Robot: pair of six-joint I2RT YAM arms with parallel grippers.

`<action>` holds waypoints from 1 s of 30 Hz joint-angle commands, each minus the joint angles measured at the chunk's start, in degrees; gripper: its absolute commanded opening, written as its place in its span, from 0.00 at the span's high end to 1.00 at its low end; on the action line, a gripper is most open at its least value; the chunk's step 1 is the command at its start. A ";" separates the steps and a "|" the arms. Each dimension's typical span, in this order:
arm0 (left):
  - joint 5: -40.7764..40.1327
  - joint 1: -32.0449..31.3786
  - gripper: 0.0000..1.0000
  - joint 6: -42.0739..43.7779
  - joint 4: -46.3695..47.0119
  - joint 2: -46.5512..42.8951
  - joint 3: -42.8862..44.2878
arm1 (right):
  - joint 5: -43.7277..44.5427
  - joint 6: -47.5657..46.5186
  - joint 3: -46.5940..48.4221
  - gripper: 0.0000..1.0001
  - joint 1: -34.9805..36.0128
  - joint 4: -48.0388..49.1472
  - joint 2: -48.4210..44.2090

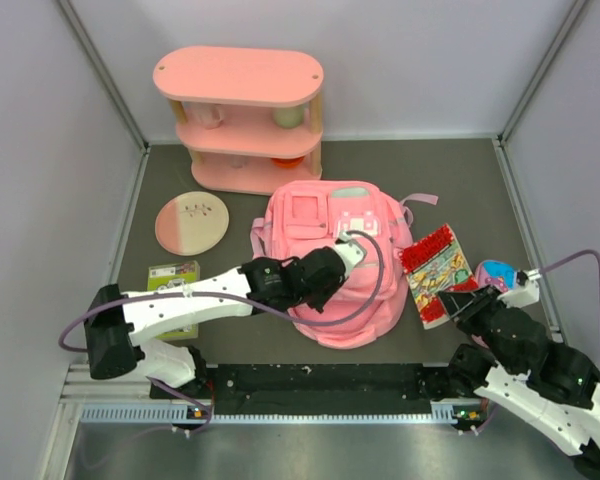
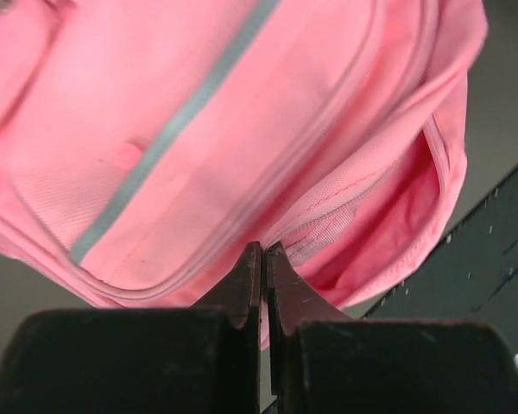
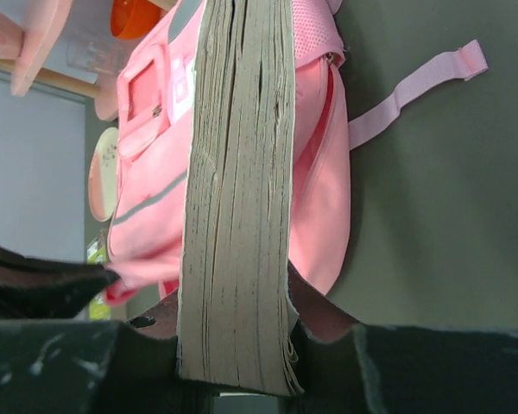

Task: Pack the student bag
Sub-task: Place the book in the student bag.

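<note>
From above, the student bag (image 1: 320, 215) lies flat at the centre of the bench (image 1: 460, 170), with its front pockets facing up. The left gripper (image 1: 348, 250) rests on the bag's middle. At 12 o'clock from the bag stands a pink shelf (image 1: 238, 78). Its middle tier holds a pink mug (image 1: 208, 115) and a pale cup (image 1: 288, 116), and its lower tier holds an orange cup (image 1: 290, 161). A round plate (image 1: 191, 222) lies at the bag's 9 o'clock, and a small green card (image 1: 173, 274) lies nearer, at 8 o'clock. At 3 o'clock, just beside the bag, the right gripper (image 1: 458, 300) holds a red-covered book (image 1: 435, 262). A small blue and pink item (image 1: 495, 272) lies just beyond the book, too small to identify. In the left wrist view, the left gripper (image 2: 263, 259) is closed to a thin slit and its tips pinch the bag's (image 2: 242, 112) seam. Just to the right of the tips, at 2 o'clock, a gaping opening (image 2: 406, 207) shows pink lining inside. In the right wrist view, the right gripper (image 3: 237, 345) is clamped on the book (image 3: 237, 190), which stands on edge with its page block facing the camera. The bag (image 3: 151, 147) lies behind the book. One of the bag's straps (image 3: 423, 82) trails across the bench at 2 o'clock. The plate (image 3: 102, 172) is at 9 o'clock and the orange cup (image 3: 138, 15) at 11 o'clock.
</note>
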 commanded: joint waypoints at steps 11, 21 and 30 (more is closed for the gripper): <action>-9.47 14.39 1.00 -7.39 3.06 -1.33 24.20 | -11.17 -1.42 16.89 1.00 -0.02 -2.20 -6.53; -5.43 14.39 1.00 -9.85 4.37 1.14 26.76 | -29.11 7.97 3.03 1.00 0.07 9.29 -4.33; -0.33 14.22 1.00 -10.64 7.63 -1.41 23.25 | -24.46 14.14 -13.94 1.00 0.07 38.62 -1.71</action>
